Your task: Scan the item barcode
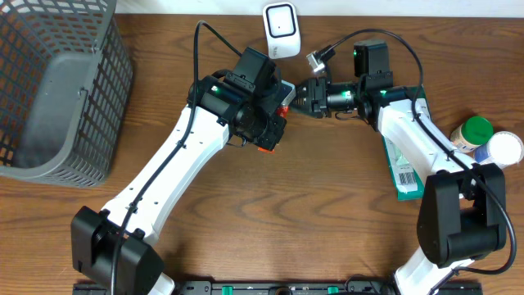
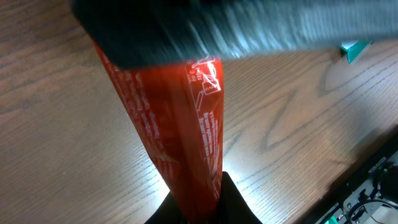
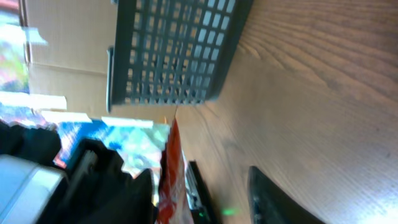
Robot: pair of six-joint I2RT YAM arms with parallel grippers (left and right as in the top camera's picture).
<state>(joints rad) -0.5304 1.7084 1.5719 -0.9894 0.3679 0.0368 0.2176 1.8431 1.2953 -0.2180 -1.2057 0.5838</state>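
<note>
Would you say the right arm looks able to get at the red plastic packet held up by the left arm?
Probably yes: the right gripper faces the red plastic packet at close range, jaws apart around its edge, and nothing stands between them.

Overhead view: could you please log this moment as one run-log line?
left gripper shut on red packet | right gripper beside packet, grip unclear | white scanner beyond both

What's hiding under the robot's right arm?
A green box lies on the table beneath the right arm. Its end with a white label shows; the arm covers the rest.
</note>
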